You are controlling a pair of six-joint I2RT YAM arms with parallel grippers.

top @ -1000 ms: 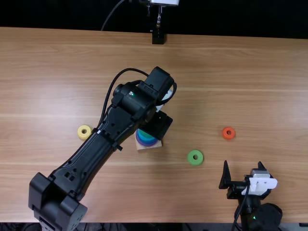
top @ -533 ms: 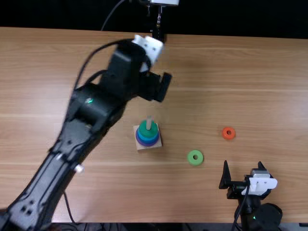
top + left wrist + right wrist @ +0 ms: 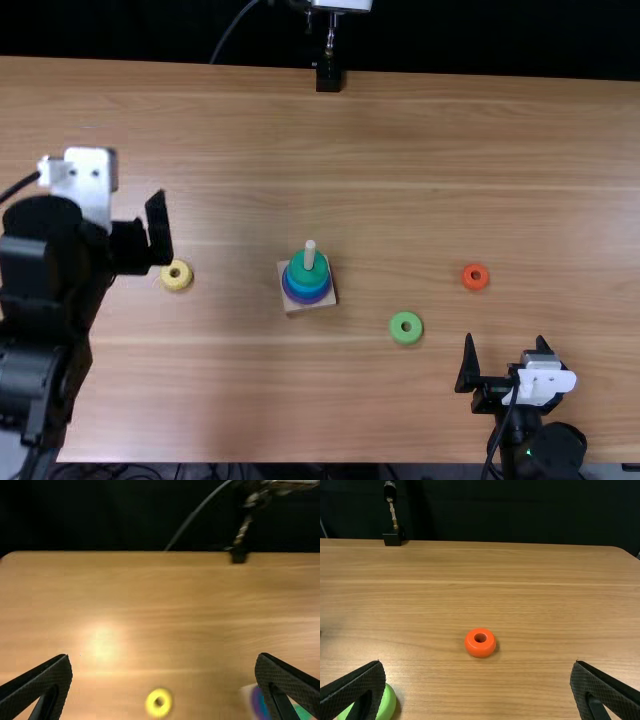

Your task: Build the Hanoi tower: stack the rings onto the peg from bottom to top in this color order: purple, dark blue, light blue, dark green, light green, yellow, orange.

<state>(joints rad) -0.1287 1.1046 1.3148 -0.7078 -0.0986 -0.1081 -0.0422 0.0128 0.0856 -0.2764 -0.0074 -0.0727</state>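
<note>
The light green ring point(image 3: 406, 328) is found flat on the bench point(image 3: 230, 400), between the wooden base point(image 3: 325, 303) and the right tool point(image 3: 478, 662). By the colour order it should be taken next, as the dark green ring point(image 3: 299, 270) is seated uppermost around the peg point(image 3: 310, 250). The orange ring point(image 3: 475, 277) is set farther right, and the yellow ring point(image 3: 177, 275) lies near the left tool point(image 3: 164, 656). Both tools are held wide apart and empty.

The rings are judged to be light, stiff and not easily broken, but their smooth, rounded walls may be slippery. A hold is best taken low across the outer wall, at opposite sides, with the hole left free for the peg; if pinched too high, a ring might be squeezed out or tilted. No label or writing can be made out on the rings
</note>
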